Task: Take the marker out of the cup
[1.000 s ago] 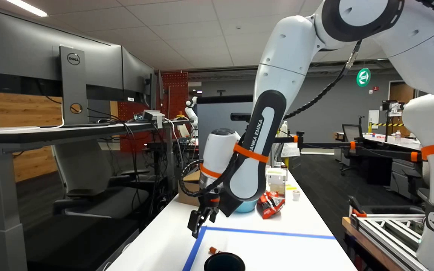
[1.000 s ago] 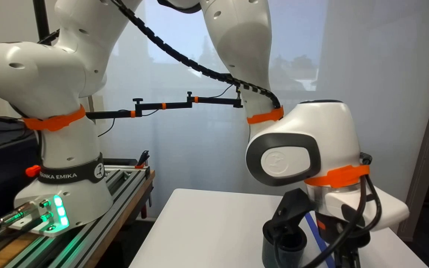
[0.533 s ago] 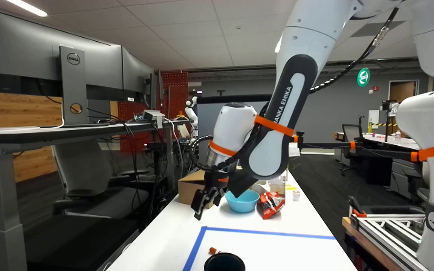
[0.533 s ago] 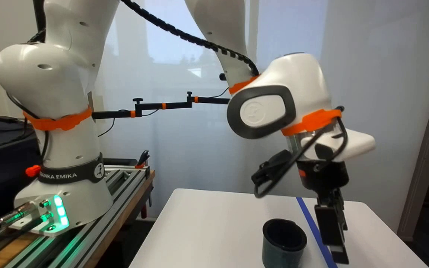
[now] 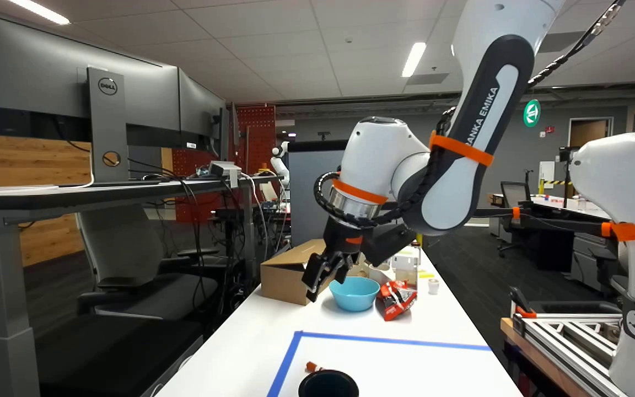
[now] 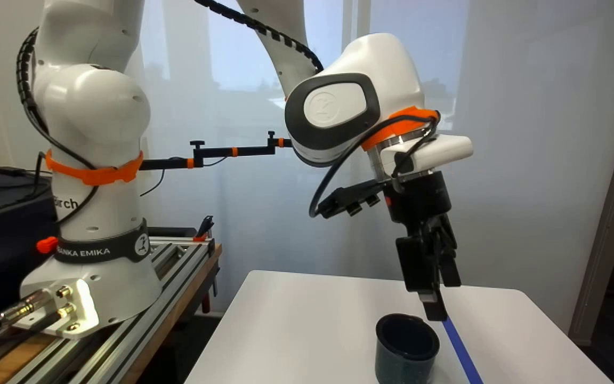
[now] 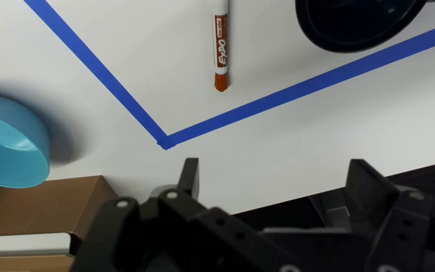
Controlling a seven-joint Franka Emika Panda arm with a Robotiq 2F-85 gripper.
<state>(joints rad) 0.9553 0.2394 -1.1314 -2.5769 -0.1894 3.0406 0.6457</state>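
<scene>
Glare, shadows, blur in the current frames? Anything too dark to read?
Wrist view: lettering on the marker sharp, soft shadow beside the blue bowl, glint inside it. In an exterior view: base light blown out. In both exterior views: inside of the cup too dark to make out.

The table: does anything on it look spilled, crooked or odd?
Nothing looks spilled. The red packet looks crumpled. The marker lies loose beside the upright cup, which might seem out of place, but the task is to take it out.
</scene>
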